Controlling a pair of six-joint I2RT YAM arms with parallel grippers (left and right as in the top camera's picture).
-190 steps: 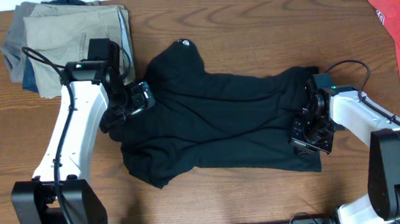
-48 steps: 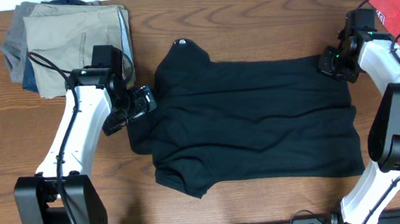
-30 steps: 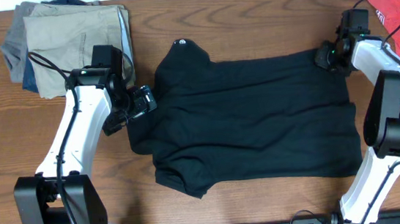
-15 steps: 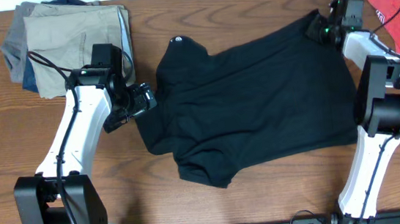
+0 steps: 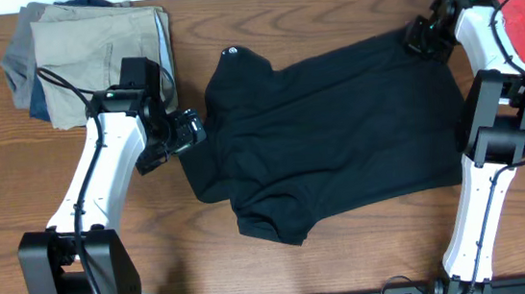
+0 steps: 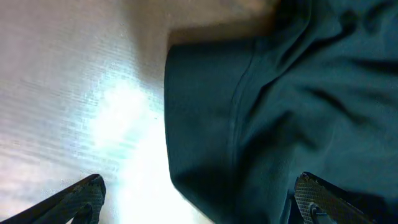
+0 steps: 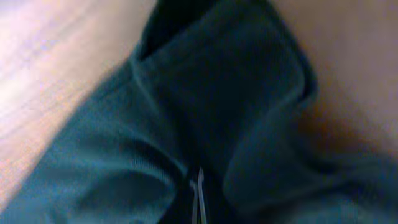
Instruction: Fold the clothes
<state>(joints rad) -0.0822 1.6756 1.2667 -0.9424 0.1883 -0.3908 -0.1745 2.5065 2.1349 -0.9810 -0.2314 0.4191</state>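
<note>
Garment point(image 5: 338, 130) spread flat mid-table point(image 5: 352, 273), long axis left to right, right end skewed toward the far edge. Right gripper point(image 5: 416, 38) pinched closed on its far right corner. Left gripper point(image 5: 187, 131) spread wide, holding nothing, just over the left sleeve hem. Judgement: left arm is nearer the loose end.
</note>
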